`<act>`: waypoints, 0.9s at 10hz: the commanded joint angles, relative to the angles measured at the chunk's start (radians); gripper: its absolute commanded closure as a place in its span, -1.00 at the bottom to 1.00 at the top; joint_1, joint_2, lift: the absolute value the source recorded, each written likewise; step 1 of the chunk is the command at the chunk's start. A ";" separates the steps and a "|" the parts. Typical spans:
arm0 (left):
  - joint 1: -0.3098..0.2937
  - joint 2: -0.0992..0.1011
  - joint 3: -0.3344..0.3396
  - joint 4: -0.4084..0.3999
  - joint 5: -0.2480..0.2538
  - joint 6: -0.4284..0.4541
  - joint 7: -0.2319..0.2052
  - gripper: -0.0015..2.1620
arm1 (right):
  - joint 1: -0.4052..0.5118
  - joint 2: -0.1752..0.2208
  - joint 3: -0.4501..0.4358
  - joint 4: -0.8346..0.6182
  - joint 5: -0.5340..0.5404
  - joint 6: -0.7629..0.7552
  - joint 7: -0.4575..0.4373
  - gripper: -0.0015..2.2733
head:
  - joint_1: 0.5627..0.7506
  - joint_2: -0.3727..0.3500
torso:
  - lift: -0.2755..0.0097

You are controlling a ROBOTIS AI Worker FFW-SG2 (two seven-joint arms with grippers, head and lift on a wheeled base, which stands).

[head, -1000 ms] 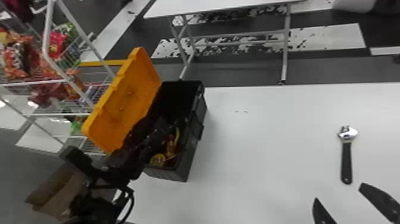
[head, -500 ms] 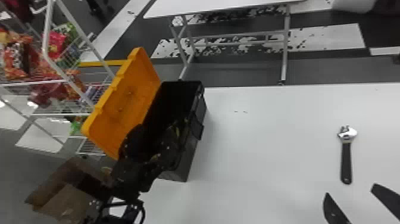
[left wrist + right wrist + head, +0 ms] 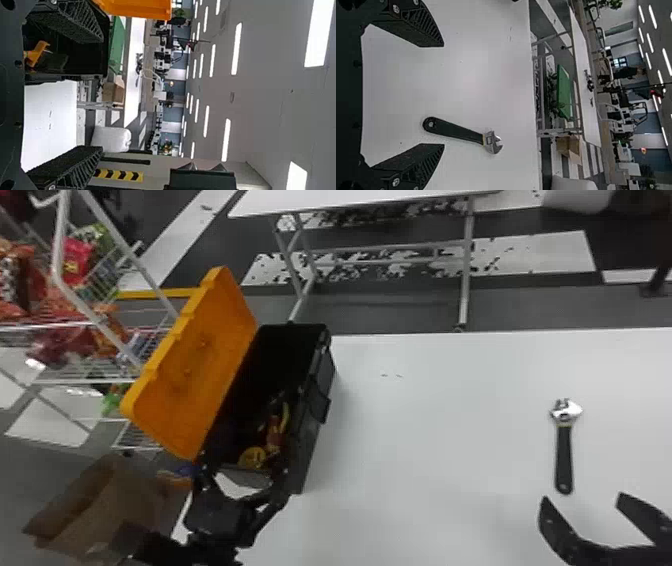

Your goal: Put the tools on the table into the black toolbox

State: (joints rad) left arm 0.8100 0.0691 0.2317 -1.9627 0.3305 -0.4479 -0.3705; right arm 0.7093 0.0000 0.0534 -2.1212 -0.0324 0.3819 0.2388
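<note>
Toolbox [image 3: 314, 435]: black, boxy, orange lid [image 3: 200, 365] up!
Wrench [image 3: 564, 455]: shiny metal head, right of toolbox.
Left claw [image 3: 244, 476]: spread wide, empty, at toolbox's near end.
Right claw [image 3: 582, 497]: wide too, empty, just short of wrench's handle.

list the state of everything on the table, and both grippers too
black toolbox: open, a few items inside
orange lid: swung back, tilted up
adjustable wrench: lying flat on the table, outside the toolbox
left gripper: open, empty
right gripper: open, empty, close to the wrench's handle end
</note>
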 commanded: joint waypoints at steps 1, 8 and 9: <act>0.009 0.009 -0.008 0.010 -0.001 -0.010 -0.002 -0.97 | -0.044 0.001 0.000 -0.003 -0.001 0.075 -0.022 -0.89 | 0.41 0.83 | 0.41; -0.014 0.029 -0.040 0.018 -0.005 0.005 -0.011 -0.97 | -0.208 0.001 0.042 0.044 0.002 0.259 -0.263 -0.87 | 0.41 0.56 | 0.41; -0.018 0.037 -0.045 0.018 -0.005 0.012 -0.011 -0.97 | -0.229 0.001 0.052 0.061 0.008 0.271 -0.286 -0.87 | 0.41 0.54 | 0.41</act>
State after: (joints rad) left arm 0.7934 0.1018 0.1897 -1.9451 0.3253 -0.4381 -0.3813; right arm 0.4921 0.0000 0.0992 -2.0693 -0.0282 0.6433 -0.0480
